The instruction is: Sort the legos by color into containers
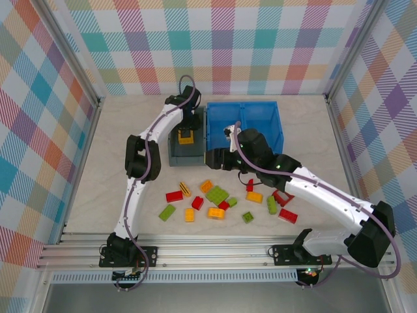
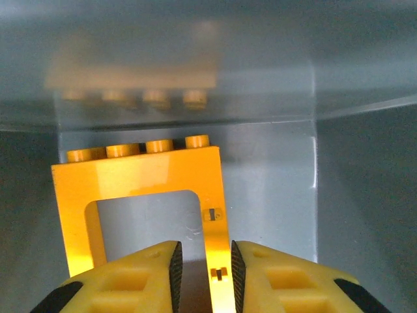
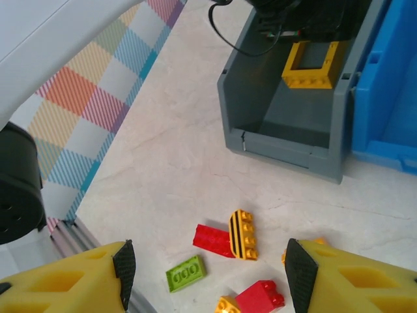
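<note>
Two bins to start: the blue bin (image 1: 264, 120) sits far-centre with the smaller grey bin (image 1: 186, 156) touching its left side. The loose legos (image 1: 218, 195) are spread on the table just in front of both.

We've got the left gripper (image 2: 204, 274) down inside the grey bin, with the yellow frame (image 2: 137, 176) around the bin's middle. Its fingers straddle the frame's right upright, slightly apart, with a sliver of gap at the left pad. So we'd call that not clamped. We can't tell whether the frame sits flat on the bin floor. The bin walls are close on every side, so the only open way out for that arm is straight up.

The right gripper (image 3: 212, 270) hangs over the left end of the pile, fingers wide apart with nothing between them. It's clearly the nearer arm. The yellow-and-black striped brick (image 3: 242, 235) lies just ahead, touching a red brick (image 3: 214, 240). Its long axis runs away from the fingers, so we reckon they'd close across its short side.
</note>
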Controlling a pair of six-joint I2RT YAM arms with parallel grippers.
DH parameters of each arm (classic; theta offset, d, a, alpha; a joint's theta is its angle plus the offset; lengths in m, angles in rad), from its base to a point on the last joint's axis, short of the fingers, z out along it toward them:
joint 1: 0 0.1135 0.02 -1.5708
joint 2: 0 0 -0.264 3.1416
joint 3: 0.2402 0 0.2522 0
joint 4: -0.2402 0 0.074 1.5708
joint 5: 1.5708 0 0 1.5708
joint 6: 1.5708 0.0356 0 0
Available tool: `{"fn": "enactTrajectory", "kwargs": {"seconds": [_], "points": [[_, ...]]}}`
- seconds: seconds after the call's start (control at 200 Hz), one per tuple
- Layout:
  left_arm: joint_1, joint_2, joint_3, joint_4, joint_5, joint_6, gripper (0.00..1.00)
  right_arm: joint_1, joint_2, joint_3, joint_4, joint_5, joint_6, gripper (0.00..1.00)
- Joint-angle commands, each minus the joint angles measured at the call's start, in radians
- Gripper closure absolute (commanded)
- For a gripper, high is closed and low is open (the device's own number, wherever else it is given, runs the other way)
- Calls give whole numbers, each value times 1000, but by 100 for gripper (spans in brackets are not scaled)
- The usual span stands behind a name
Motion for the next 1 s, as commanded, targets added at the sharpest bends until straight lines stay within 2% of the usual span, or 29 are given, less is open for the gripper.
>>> {"fn": "enactTrajectory", "kwargs": {"seconds": [0.0,0.065,0.145,0.21,0.26,0.315,0.42,0.52,0.76,0.995], "points": [[-18,-43,41,-11,-39,11,68,-5,-67,-10,-48,40,-4,36],[-35,-83,41,-6,-54,4,63,-5,-111,-6,-175,215,53,37],[-60,-146,40,-3,-88,-12,53,-11,-138,23,-434,456,195,37],[-82,-209,25,1,-96,-43,49,-51,-137,41,-642,542,341,38],[-106,-283,-28,35,-80,-65,48,-108,-140,19,-719,526,403,40],[-146,-374,-122,97,-60,-78,47,-191,-147,-29,-743,453,424,40],[-254,-546,-320,215,-9,-118,45,-363,-151,-137,-695,287,411,43],[-397,-676,-510,333,7,-158,46,-457,-133,-215,-620,217,400,45],[-662,-826,-766,398,-94,-274,46,-510,3,-283,-467,153,421,46],[-803,-959,-919,465,-139,-345,43,-535,80,-316,-421,161,436,49]]}}
